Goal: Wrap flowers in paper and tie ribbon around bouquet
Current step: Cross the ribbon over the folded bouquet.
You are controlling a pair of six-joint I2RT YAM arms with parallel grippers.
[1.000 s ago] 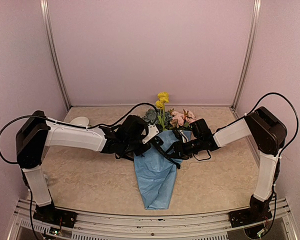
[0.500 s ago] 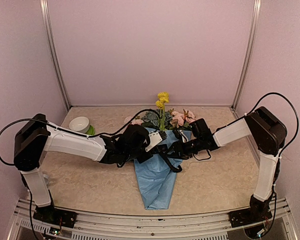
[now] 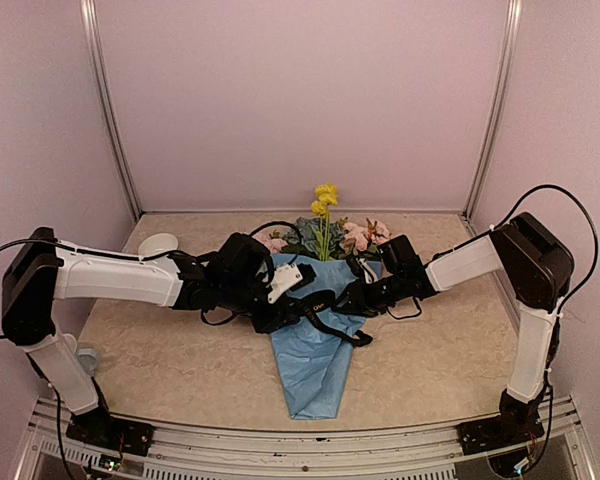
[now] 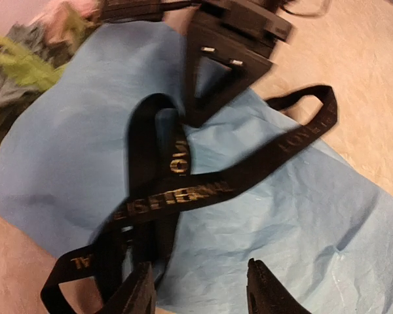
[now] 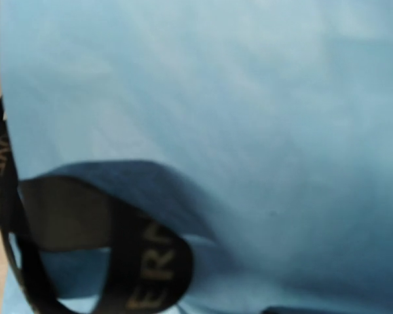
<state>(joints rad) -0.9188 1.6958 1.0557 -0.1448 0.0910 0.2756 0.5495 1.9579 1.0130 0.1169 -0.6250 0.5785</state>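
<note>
At the left rear of the beige table sits a white bowl, and in front of it the left arm stretches low across to the centre. The left gripper hovers just above the bouquet with its jaws released, the two black fingers apart over bare blue wrapping. The bouquet lies in the middle of the table: the light-blue paper forms a cone with its point toward the arm bases, while the flowers, yellow blooms upright and pink roses beside them, spill from the far end. The black ribbon, printed with pale lettering, lies loose across the upper cone in crossed loops, one strand running just beside the left fingertip. The right gripper comes in from the right with its tip touching a ribbon loop on the paper; whether its jaws are clenched on the ribbon cannot be told. Behind it the right arm bends back to the right-hand wall
</note>
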